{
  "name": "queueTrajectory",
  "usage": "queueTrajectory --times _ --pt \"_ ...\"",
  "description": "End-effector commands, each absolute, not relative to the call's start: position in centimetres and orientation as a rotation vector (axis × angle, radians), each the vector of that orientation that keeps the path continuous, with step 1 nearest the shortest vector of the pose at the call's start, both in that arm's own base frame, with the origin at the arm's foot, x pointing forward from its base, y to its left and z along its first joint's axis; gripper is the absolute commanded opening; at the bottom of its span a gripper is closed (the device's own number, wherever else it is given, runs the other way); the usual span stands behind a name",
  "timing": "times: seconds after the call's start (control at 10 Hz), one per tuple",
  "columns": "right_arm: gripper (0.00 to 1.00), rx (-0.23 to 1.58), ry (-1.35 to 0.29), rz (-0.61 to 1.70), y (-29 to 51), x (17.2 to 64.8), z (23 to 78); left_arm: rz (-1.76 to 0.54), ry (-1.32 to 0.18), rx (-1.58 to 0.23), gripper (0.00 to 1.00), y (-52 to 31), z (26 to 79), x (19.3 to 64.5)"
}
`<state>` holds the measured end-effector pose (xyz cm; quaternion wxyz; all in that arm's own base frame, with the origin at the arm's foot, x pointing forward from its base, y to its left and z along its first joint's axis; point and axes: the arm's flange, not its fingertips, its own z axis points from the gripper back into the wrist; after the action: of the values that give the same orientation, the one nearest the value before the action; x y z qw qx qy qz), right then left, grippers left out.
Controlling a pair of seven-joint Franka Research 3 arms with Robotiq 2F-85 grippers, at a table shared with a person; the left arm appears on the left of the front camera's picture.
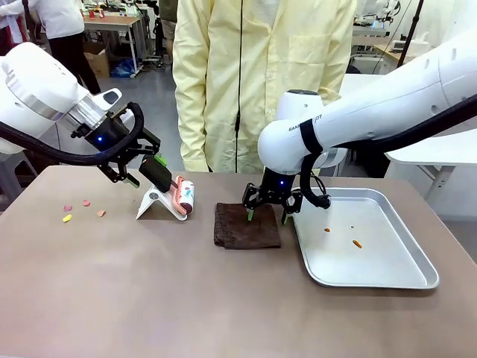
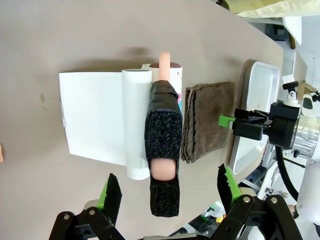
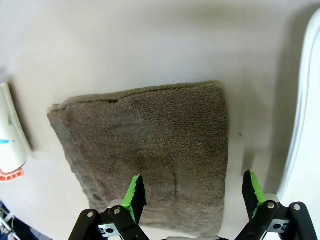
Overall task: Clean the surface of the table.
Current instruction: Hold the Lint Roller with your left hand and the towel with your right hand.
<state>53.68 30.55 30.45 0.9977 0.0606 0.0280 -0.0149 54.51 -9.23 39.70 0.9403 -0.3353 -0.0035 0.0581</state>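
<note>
The taupe table (image 1: 149, 298) carries a few small pink and yellow scraps (image 1: 83, 209) near its left edge. A folded brown cloth (image 1: 247, 225) lies at the middle. My right gripper (image 1: 267, 216) hovers open just over the cloth's far right part, and the cloth (image 3: 150, 150) spreads out beyond its green fingertips (image 3: 135, 192). A lint roller (image 1: 181, 198) leans on a white stand (image 1: 153, 203). My left gripper (image 2: 168, 187) is open, with the roller's black foam handle (image 2: 163, 145) between its fingers, untouched.
A silver tray (image 1: 387, 280) sits right of the cloth with a few orange crumbs (image 1: 357, 243) inside. A person in a pale yellow coat (image 1: 261, 74) stands at the far edge. The near half of the table is bare.
</note>
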Motion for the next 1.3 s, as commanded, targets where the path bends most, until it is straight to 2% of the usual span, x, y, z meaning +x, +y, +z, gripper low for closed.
queueTrajectory --times 0.0,0.3,0.4,0.5,0.6,0.7,0.8,0.9,1.0,1.1,1.2 --pt "1.00 0.090 0.026 -0.053 31.14 54.07 30.42 0.122 0.001 -0.678 1.00 -9.31 40.04 54.78" --pt "1.00 0.090 0.040 -0.049 31.48 53.91 30.21 0.138 -0.055 -0.690 1.00 -9.38 39.96 54.78" --pt "1.00 0.092 0.048 -0.042 31.62 53.85 30.11 0.145 -0.089 -0.690 0.69 -9.43 39.78 54.93" --pt "0.69 0.093 0.044 -0.035 31.67 53.80 30.07 0.139 -0.114 -0.700 0.44 -9.43 39.74 54.96" --pt "0.40 0.093 0.058 -0.035 31.72 53.82 30.09 0.128 -0.138 -0.696 0.12 -9.35 39.83 55.00" --pt "0.09 0.099 0.063 -0.037 31.78 53.91 30.06 0.124 -0.138 -0.692 0.00 -9.35 39.89 55.02" --pt "0.00 0.102 0.067 -0.033 31.84 53.94 30.00 0.119 -0.137 -0.691 0.00 -9.27 39.83 55.15" --pt "0.00 0.099 0.072 -0.033 31.88 53.96 29.88 0.121 -0.135 -0.687 0.00 -9.20 39.70 55.28" --pt "0.00 0.101 0.075 -0.034 31.83 54.00 29.83 0.125 -0.128 -0.682 0.06 -9.17 39.65 55.37" --pt "0.03 0.099 0.078 -0.033 31.82 54.07 29.86 0.128 -0.128 -0.680 0.00 -9.09 39.66 55.35" --pt "0.00 0.100 0.078 -0.032 31.85 54.12 29.93 0.127 -0.126 -0.681 0.00 -9.09 39.70 55.34"
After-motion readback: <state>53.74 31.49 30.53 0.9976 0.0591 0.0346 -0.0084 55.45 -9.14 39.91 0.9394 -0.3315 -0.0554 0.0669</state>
